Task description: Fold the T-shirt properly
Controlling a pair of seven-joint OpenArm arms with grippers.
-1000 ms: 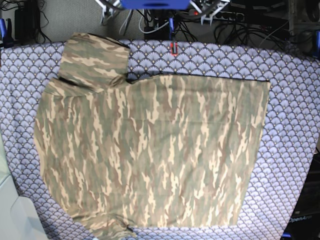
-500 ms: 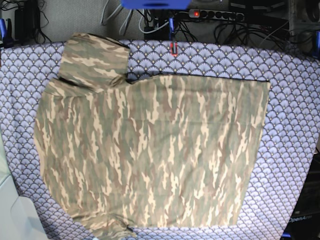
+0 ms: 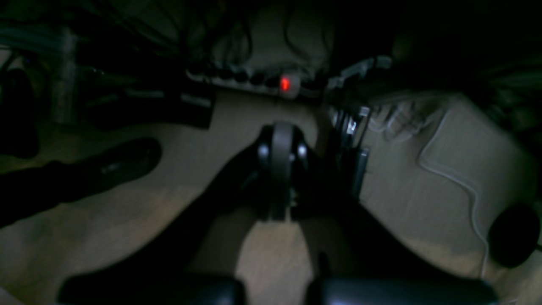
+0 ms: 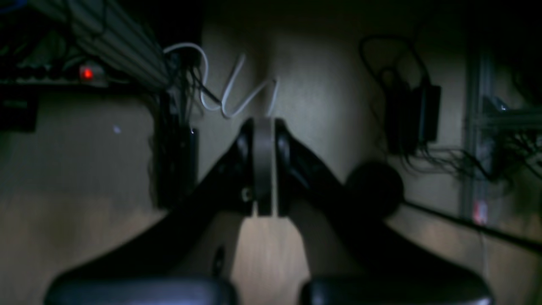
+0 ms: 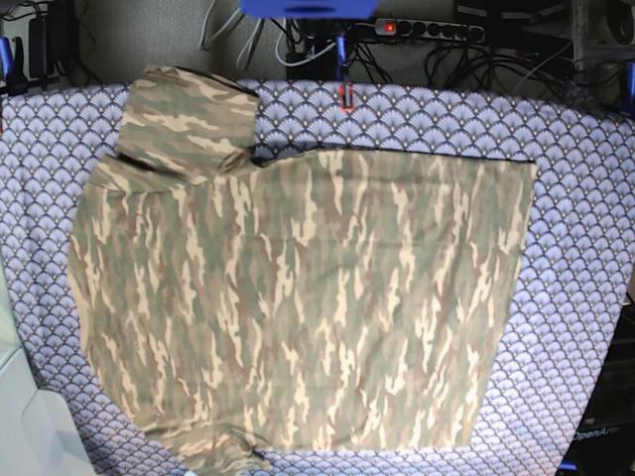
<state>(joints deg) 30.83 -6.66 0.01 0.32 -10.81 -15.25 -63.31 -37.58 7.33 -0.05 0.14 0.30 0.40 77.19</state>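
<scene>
I see the T-shirt spread flat on the patterned counter, one sleeve toward the far left. My left pincer and right pincer are both pressed together, holding nothing, above the floor.

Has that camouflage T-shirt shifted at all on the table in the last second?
No. The T-shirt lies just as before on the patterned table cloth: its straight edge meets the same scales, and its upper sleeve sits equally far from the red clip.

T-shirt lower sleeve cut off at base view's bottom edge; both wrist views dark, blurry.
</scene>
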